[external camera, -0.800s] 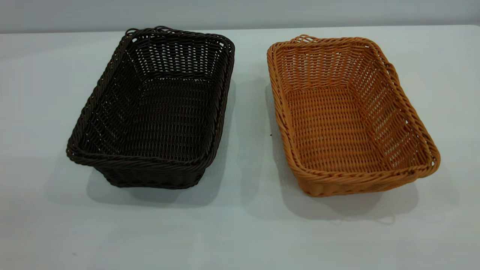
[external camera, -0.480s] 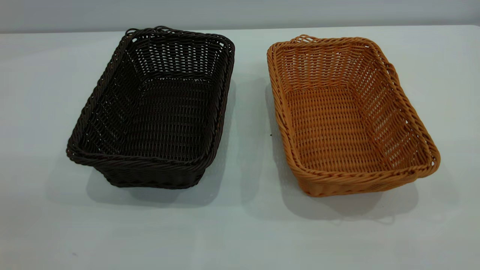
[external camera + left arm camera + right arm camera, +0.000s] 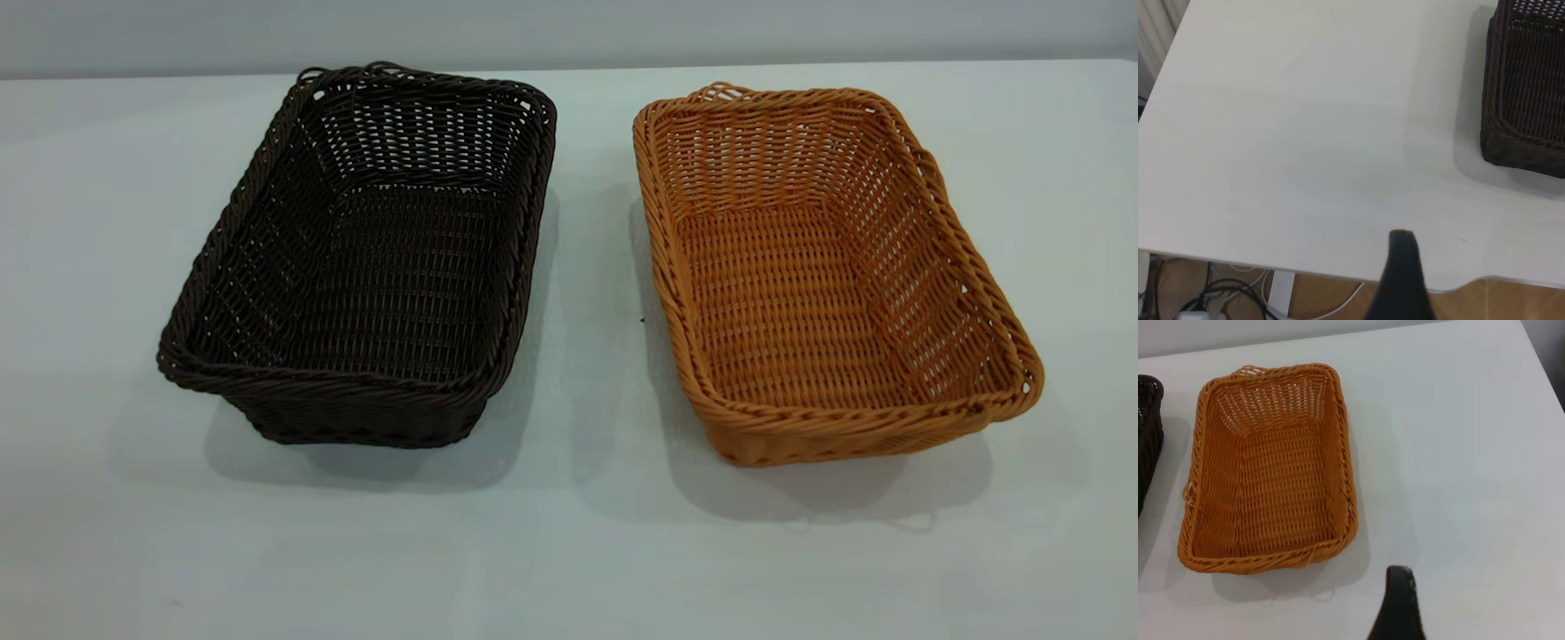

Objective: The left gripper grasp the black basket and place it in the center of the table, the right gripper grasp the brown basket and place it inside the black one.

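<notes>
Exterior view, one black basket, one brown basket, white table

One dark fingertip of the left gripper hangs over the near edge of the white table; only this one finger shows, so its opening cannot be told. A corner of the black basket stands on the table, well apart from the finger, its woven wall and base visible. Past the table edge lie a wooden floor and loose cables.
</notes>
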